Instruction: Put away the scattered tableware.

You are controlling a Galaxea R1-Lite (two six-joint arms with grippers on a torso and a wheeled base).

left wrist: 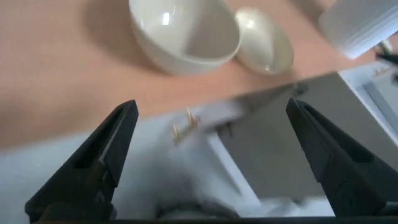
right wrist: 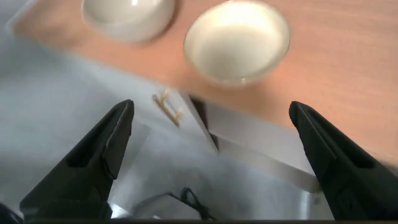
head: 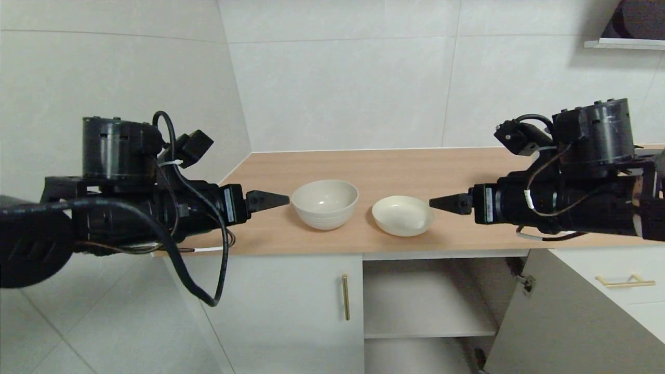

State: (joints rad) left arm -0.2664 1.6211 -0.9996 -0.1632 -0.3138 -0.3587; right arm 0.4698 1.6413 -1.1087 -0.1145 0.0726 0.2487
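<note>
Kitchen, wooden countertop [head: 374, 166], white cabinets [head: 291, 306], tiled walls [head: 343, 83]

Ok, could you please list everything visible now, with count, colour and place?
deep bowl: 1, cream, on the countertop, left side
shallow bowl: 1, cream, right of the deep bowl, apart from it
countertop: 1, light wood, above the doors
closed door: 1, white, gold handle, below the deep bowl
open compartment: 1, white, below the shallow bowl
open door: 1, grey, swung out rightward
drawer: 1, white, gold handle, far right
left gripper: 1, black, open, left of the deep bowl
right gripper: 1, black, open, right of the shallow bowl
</note>
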